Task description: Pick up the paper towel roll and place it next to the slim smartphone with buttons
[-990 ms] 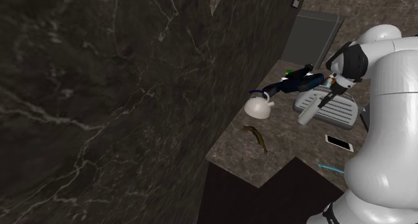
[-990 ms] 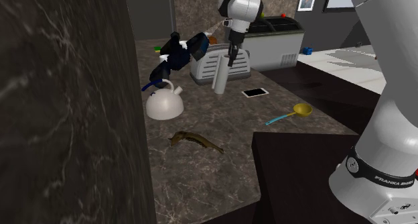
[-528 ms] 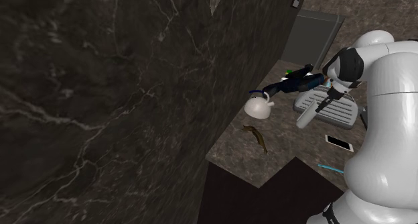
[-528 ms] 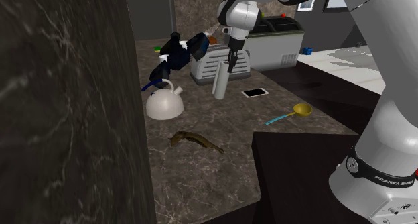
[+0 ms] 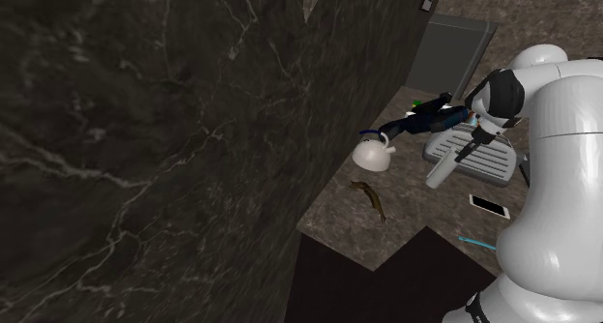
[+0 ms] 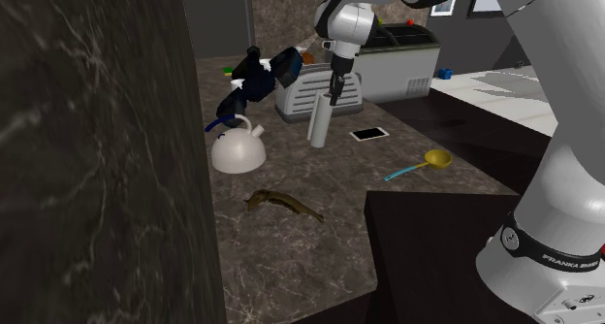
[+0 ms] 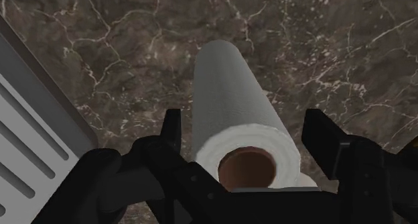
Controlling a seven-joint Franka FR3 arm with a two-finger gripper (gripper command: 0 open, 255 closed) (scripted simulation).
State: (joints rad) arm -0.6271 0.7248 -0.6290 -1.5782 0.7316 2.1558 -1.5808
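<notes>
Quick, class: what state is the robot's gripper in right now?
Gripper: closed on the roll. Its fingers stand on either side of the paper towel roll, and the roll is clasped.

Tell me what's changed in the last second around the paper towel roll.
The claw and the paper towel roll sank a little toward the counter, beside the toaster. In the wrist view the fingers stand apart, holding the roll between them. The phone, kettle and spoon stayed put.
</notes>
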